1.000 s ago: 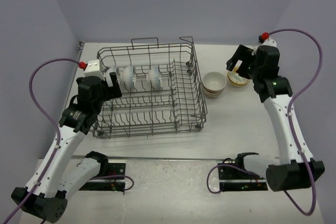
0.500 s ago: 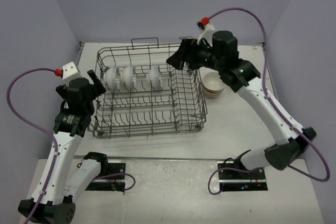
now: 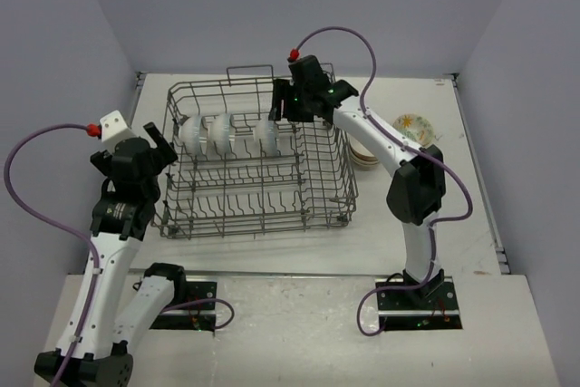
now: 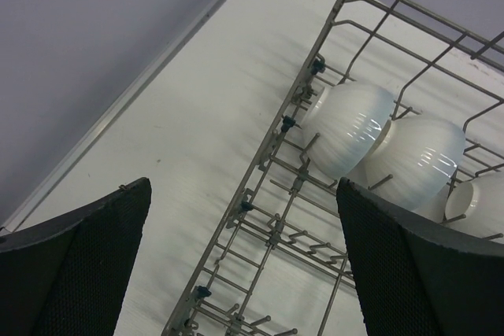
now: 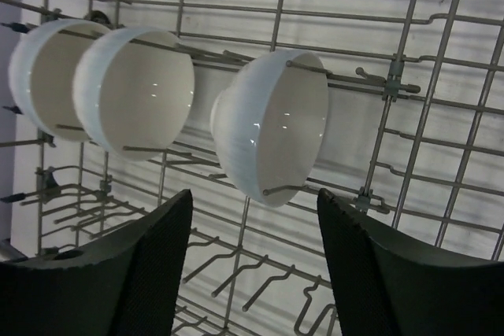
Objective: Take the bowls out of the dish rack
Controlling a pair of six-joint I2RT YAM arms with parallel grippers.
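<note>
Three white bowls are being held up on their edges by the tines in the back row of the dish rack. Two are sitting close together on the left, and the third is standing a little apart on the right. In the right wrist view the far left bowl is being partly hidden by the next bowl, and thin wires are crossing in front of all three. In the left wrist view the last bowl is being cut off at the right edge.

The front rows of tines and the right end of the rack are being left free, so open room is being shown there.

The right gripper is being held over the rack, just short of the right-hand bowl. Its jaws are being kept apart and nothing is being gripped. The left gripper is being held just outside the rack's left wall, jaws spread wide, with nothing between them.

On the table, just right of the rack, stacked bowls are being partly hidden by the right arm, so they cannot be counted. A yellow-flower bowl is sitting farther right.
</note>
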